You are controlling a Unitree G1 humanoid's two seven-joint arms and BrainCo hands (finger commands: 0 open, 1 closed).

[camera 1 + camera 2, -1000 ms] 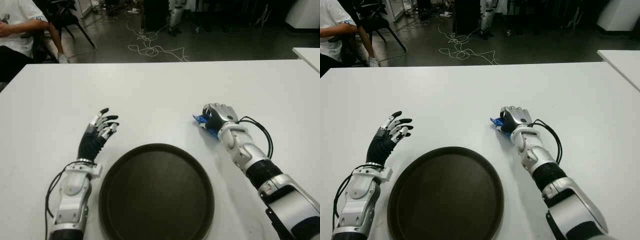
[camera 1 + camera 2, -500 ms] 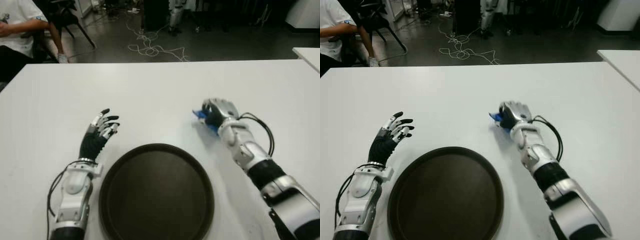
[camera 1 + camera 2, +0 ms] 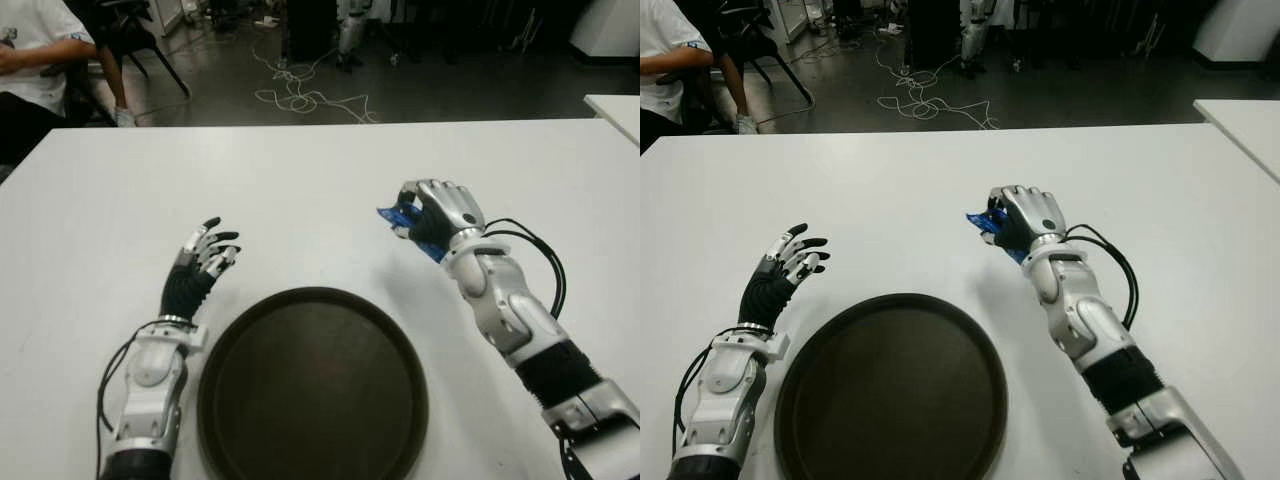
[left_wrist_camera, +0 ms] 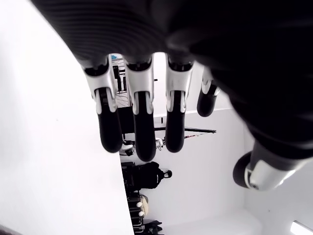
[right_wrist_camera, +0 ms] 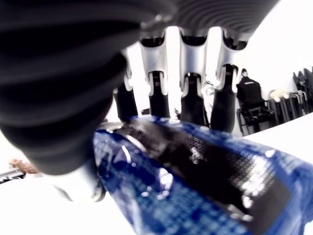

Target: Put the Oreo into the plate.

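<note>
A blue Oreo packet (image 3: pixel 401 219) sits in my right hand (image 3: pixel 432 215), whose fingers are curled around it; the hand is lifted off the white table (image 3: pixel 300 180), to the right of and beyond the plate. Up close in the right wrist view the shiny blue wrapper (image 5: pixel 195 186) fills the palm under the fingers (image 5: pixel 190 100). The dark round plate (image 3: pixel 313 385) lies near the table's front edge, with nothing in it. My left hand (image 3: pixel 200 262) shows to the left of the plate, fingers spread and holding nothing, as the left wrist view's fingers (image 4: pixel 142 122) confirm.
A person in a white shirt (image 3: pixel 35 50) sits on a chair at the far left beyond the table. Cables (image 3: pixel 300 95) lie on the dark floor behind. Another white table's corner (image 3: pixel 615 110) shows at the right edge.
My right hand has risen from the table with the Oreo packet and shifted slightly toward the far side. The left hand has stayed where it was.
</note>
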